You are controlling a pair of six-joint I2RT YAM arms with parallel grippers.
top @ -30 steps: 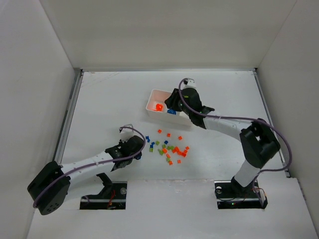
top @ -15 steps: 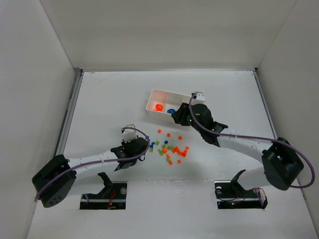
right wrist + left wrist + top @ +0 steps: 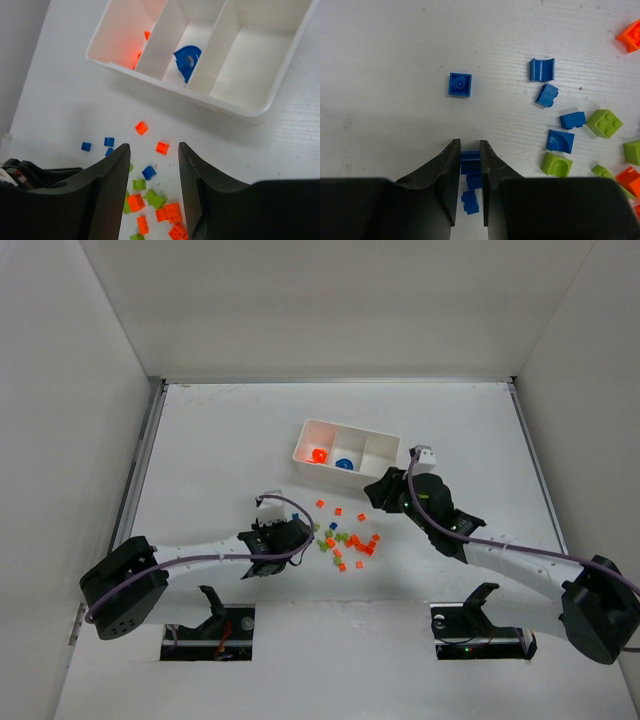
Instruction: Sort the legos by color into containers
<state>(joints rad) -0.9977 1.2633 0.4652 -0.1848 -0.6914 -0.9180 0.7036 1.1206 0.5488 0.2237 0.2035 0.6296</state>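
The legos (image 3: 345, 538) lie scattered mid-table in orange-red, blue and yellow-green. My left gripper (image 3: 290, 536) is at the pile's left edge, low on the table. In the left wrist view it (image 3: 468, 145) is shut on a blue lego (image 3: 470, 161), with two more blue bits behind it between the fingers. The white tray of containers (image 3: 350, 430) holds an orange-red piece (image 3: 319, 455) on the left and a blue piece (image 3: 187, 60) in the middle. My right gripper (image 3: 154, 147) hangs open and empty above the pile, just near of the tray (image 3: 150, 75).
Loose blue pieces (image 3: 460, 84) and green ones (image 3: 604, 123) lie ahead and right of the left fingers. White walls enclose the table on three sides. The tray's right compartment (image 3: 250, 60) shows only its bare floor.
My left gripper stayed at the pile's edge and closed on a blue lego. My right arm drew back from over the tray toward the pile, its jaws a little wider.
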